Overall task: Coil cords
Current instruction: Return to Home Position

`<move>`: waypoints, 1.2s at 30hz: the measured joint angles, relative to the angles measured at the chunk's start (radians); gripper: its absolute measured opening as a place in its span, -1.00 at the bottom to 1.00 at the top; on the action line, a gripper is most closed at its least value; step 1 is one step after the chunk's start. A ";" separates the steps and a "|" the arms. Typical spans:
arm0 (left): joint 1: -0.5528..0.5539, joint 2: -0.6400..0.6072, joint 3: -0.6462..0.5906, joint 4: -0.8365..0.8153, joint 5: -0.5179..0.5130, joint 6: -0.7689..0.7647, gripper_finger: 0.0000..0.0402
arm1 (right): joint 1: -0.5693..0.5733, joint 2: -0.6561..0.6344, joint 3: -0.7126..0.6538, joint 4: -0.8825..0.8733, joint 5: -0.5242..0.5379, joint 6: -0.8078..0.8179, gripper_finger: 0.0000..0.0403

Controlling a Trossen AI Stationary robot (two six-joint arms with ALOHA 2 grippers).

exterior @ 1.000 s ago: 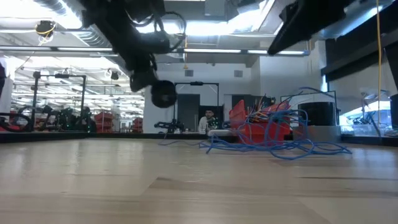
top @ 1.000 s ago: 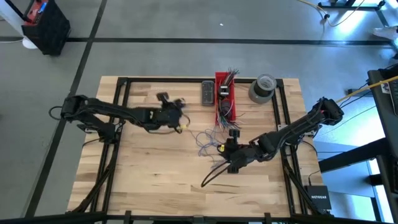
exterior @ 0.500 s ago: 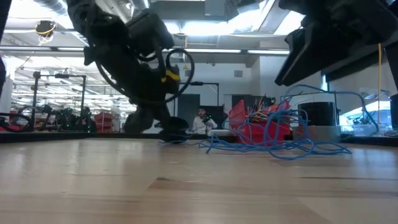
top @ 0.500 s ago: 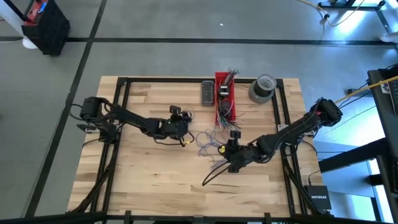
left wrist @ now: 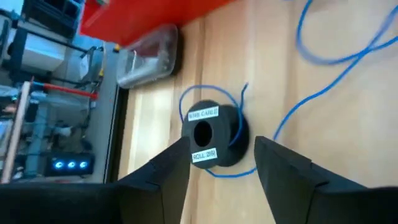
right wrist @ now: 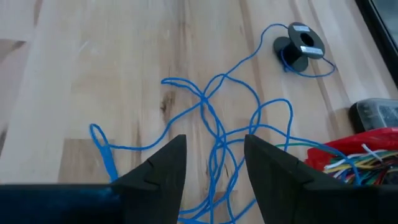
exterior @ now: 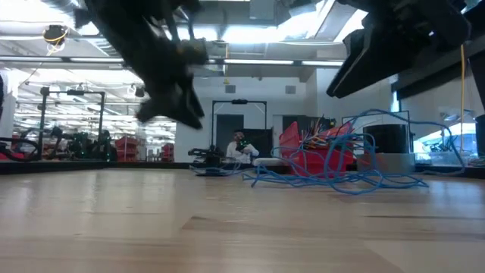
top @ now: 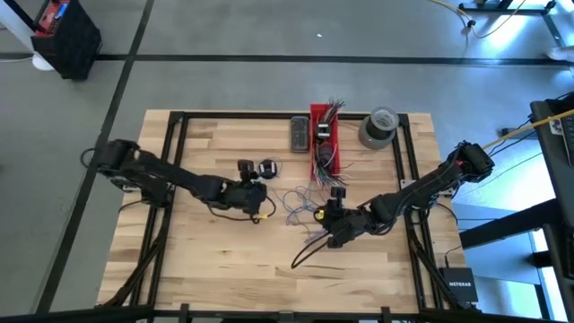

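Observation:
A black spool (left wrist: 211,134) wound with blue cord rests on the wood, also seen from above as the spool (top: 266,168). My left gripper (left wrist: 222,163) is open just short of it, a finger on either side and touching nothing; from above the left gripper (top: 254,178) is at mid table. A loose tangle of blue cord (top: 300,202) lies between the spool and my right gripper (top: 323,229). The right gripper (right wrist: 214,146) hovers open above the strands of blue cord (right wrist: 205,106).
A red bin (top: 325,139) of multicoloured wire ends stands at the far middle. A clear case (top: 299,135) lies to its left and a grey tape roll (top: 378,127) to its right. A dark cord (top: 305,256) trails toward the near edge. Bare wood spreads over the near left.
My left gripper has swung toward the table's right and near side and sunk. It carried the spool down from mid-air to the wood, then opened and let go. The spool now rests on the table beyond its fingertips.

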 joint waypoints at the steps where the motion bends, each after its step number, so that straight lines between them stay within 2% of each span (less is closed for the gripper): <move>1: -0.014 -0.022 0.007 -0.028 0.003 -0.021 -0.14 | 0.000 0.000 0.004 -0.004 -0.001 -0.005 -0.18; 5: -0.037 -0.151 0.008 -0.142 0.130 -0.105 -0.14 | 0.000 -0.033 0.010 -0.011 -0.007 -0.088 -0.18; 8: -0.020 -0.276 -0.050 -0.129 0.234 -0.110 -0.19 | -0.007 -0.096 0.011 -0.056 0.031 -0.159 -0.18; 12: 0.033 -0.485 -0.207 -0.011 0.303 -0.086 -0.25 | -0.057 -0.220 -0.019 -0.115 0.072 -0.158 -0.18; 15: 0.081 -0.656 -0.358 0.181 0.386 -0.053 -0.30 | -0.108 -0.358 -0.125 -0.060 0.067 -0.174 -0.18; 17: 0.108 -0.755 -0.448 0.298 0.452 -0.022 -0.32 | -0.165 -0.467 -0.226 0.055 0.005 -0.204 -0.18; 21: 0.134 -0.909 -0.553 0.378 0.454 -0.021 -0.34 | -0.295 -0.684 -0.428 0.297 -0.174 -0.236 -0.18; 24: 0.145 -0.988 -0.584 0.365 0.423 -0.036 -0.34 | -0.350 -0.825 -0.538 0.416 -0.255 -0.215 -0.18; 26: 0.144 -1.015 -0.593 0.357 0.422 -0.106 -0.34 | -0.363 -0.904 -0.595 0.438 -0.280 -0.207 -0.18; 34: 0.145 -1.021 -0.593 0.284 0.422 -0.117 -0.34 | -0.360 -1.144 -0.726 0.466 -0.239 -0.179 -0.18; 36: 0.143 -1.034 -0.610 0.311 0.448 -0.121 -0.34 | -0.360 -1.195 -0.752 0.468 -0.236 -0.179 -0.19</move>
